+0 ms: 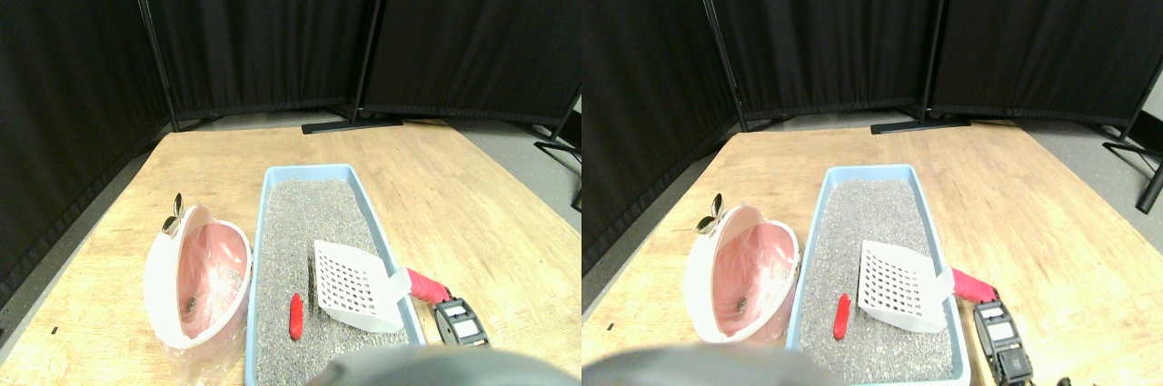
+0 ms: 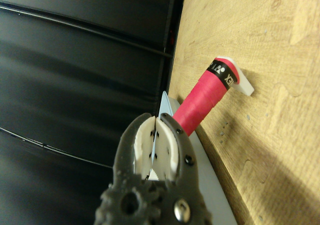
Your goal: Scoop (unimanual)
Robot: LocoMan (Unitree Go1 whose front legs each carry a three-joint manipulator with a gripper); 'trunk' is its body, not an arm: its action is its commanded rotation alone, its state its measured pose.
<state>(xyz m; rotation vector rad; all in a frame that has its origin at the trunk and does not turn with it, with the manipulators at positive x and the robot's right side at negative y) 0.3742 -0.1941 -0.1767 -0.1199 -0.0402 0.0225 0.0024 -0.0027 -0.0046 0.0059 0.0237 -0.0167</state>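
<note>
Scoop [image 1: 350, 284] rests slotted-face up on the gravel in the blue tray [image 1: 263, 222], its red wrapped handle [image 1: 427, 286] overhanging the tray's right rim. Expect light, stiff plastic; grip the wrapped handle. Your right tool [image 2: 156, 135] appears pressed together beside the handle, holding nothing. 1 red piece [image 1: 295, 316] lies left; pink-lined bin [image 1: 195, 282] stands just beside the tray.

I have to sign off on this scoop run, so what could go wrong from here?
1. The scoop lies with its red-wrapped handle propped over the tray rim; a nudge from the right gripper could tip it.
2. The red piece lies near the tray's near end, so a scooping stroke may spill litter.
3. The pink-lined bin is tilted and might roll.
</note>
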